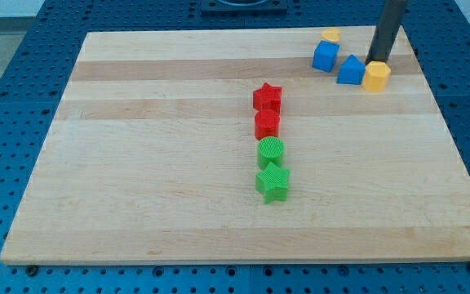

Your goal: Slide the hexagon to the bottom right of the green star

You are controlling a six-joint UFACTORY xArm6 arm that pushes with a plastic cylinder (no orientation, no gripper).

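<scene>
My rod point(388, 31) is cut off by the view's top edge, so its upper length does not show. My tip point(376, 62) ends just behind the yellow hexagon point(376, 76); I cannot tell whether they touch. The small yellow block point(330, 36) is partly hidden behind the blue block point(325, 55), and its shape is unclear.

arm: enters from the view's top edge, far right | rod: dark, straight, leaning slightly (upper part further to the view's right than the lower) | my tip point(376, 62): down at table height, upper right area of the view | upper arm links: out of frame, cannot tell pose
</scene>
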